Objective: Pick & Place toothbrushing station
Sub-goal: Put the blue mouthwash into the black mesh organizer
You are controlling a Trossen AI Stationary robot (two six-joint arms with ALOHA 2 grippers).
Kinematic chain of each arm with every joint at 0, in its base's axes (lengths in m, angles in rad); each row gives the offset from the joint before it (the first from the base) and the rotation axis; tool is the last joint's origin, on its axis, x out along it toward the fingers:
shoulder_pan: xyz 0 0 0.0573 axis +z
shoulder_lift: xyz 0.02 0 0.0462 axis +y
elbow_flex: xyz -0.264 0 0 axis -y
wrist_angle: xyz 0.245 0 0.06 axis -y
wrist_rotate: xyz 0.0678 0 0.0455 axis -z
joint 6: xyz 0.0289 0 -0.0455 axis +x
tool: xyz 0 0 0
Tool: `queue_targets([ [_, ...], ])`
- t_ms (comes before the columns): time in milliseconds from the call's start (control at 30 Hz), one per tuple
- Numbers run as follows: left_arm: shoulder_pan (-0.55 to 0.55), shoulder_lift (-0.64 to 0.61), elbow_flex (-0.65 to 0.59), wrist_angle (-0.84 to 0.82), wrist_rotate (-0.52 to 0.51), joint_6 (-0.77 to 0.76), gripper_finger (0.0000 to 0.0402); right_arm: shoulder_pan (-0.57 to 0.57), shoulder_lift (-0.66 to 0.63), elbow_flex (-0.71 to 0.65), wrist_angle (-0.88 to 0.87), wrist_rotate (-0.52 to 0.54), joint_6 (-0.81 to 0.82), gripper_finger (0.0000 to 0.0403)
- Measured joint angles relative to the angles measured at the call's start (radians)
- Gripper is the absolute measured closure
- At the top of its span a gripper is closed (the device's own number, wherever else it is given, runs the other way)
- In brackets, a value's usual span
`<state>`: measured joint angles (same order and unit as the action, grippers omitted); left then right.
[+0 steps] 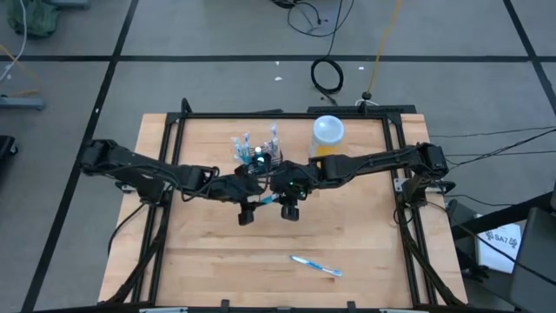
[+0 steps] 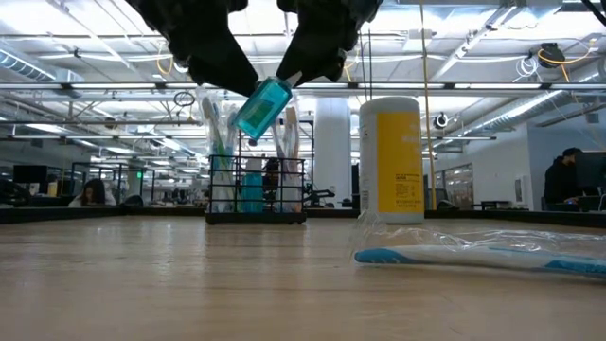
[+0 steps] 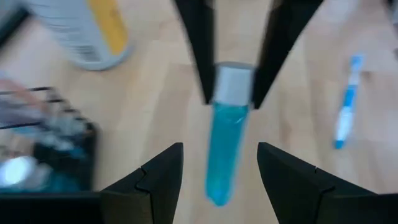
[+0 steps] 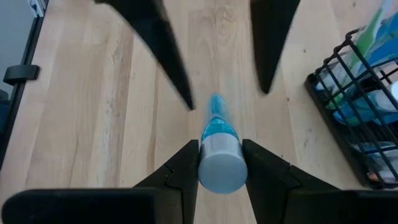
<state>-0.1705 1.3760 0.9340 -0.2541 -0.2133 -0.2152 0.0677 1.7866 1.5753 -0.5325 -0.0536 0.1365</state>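
Observation:
A small bottle of blue liquid [image 2: 258,109] with a grey cap hangs tilted above the middle of the table, held by my right gripper [image 4: 219,146]. My left gripper [image 3: 219,149] is open. Its fingers stand on either side of the bottle's lower end, with a gap on each side. The toothbrushing station [image 1: 258,158], a black wire rack with brushes and tubes standing in it, rests on its base on the table just beyond both grippers. It also shows in the right wrist view [image 4: 360,106]. My right gripper pinches the bottle's grey cap [image 4: 217,169] between its two fingers. The fingers slant down from the table's right side, and the bottle runs on in line with them. The bottle is lifted clear of the table, cap end up and bottom end lower [image 2: 248,125].
A tall white container with a white lid and a yellow label stands to the right of the rack. A blue-and-white toothbrush in clear wrapping [image 1: 315,266] lies near the front edge. Bare wood [image 1: 200,252] lies at the near left.

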Motion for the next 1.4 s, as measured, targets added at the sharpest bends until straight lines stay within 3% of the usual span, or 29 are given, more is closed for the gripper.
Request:
queue_targets([
  [133,0.023,0.034,0.000,0.057,0.110,0.018,0.0190,0.000,0.000,0.000,0.009,0.000,-0.003,0.0302],
  [467,0.067,0.075,0.000,0.111,0.165,0.091,0.0194,0.000,0.000,0.000,0.021,-0.001,-0.003,0.0302],
  [867,0.077,0.075,0.000,0.107,0.177,0.159,0.0329,-0.009,0.000,-0.001,0.037,0.001,0.010,0.0302],
  [1067,0.080,0.075,0.000,0.107,0.173,0.140,0.0312,-0.022,0.000,-0.001,0.036,-0.003,-0.030,0.0293],
  [1233,0.079,0.075,0.000,0.109,0.178,0.135,0.0302,-0.022,0.000,-0.001,0.046,-0.001,-0.070,0.0251],
  [1400,0.079,0.067,0.000,0.105,0.179,0.140,0.0301,-0.022,-0.045,-0.001,-0.002,0.003,0.028,0.0218],
])
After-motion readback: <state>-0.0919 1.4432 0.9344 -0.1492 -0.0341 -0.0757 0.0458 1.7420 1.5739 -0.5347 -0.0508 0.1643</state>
